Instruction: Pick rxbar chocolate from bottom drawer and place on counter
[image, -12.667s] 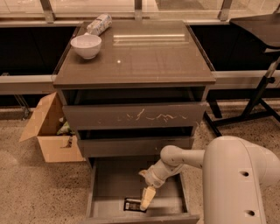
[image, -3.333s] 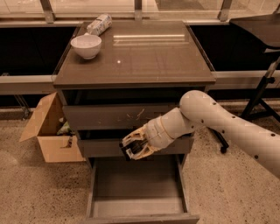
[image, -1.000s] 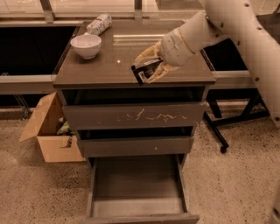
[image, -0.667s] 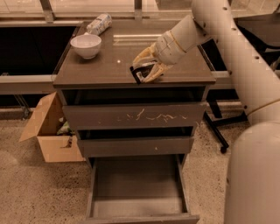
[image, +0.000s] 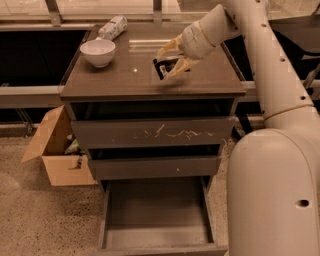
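We are seeing the glossy dark brown counter above speckled floor; our gripper, low over it, is letting go of the flat black-wrapped rxbar chocolate.

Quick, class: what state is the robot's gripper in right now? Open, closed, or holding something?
Gripper: low over the counter, opening to let go of the rxbar chocolate.

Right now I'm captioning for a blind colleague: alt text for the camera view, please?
The gripper is letting go of the rxbar chocolate low over the counter, which also bears a white bowl and a whitish packet. Below, the bottom drawer stands open and empty; a cardboard box sits on the floor nearby.
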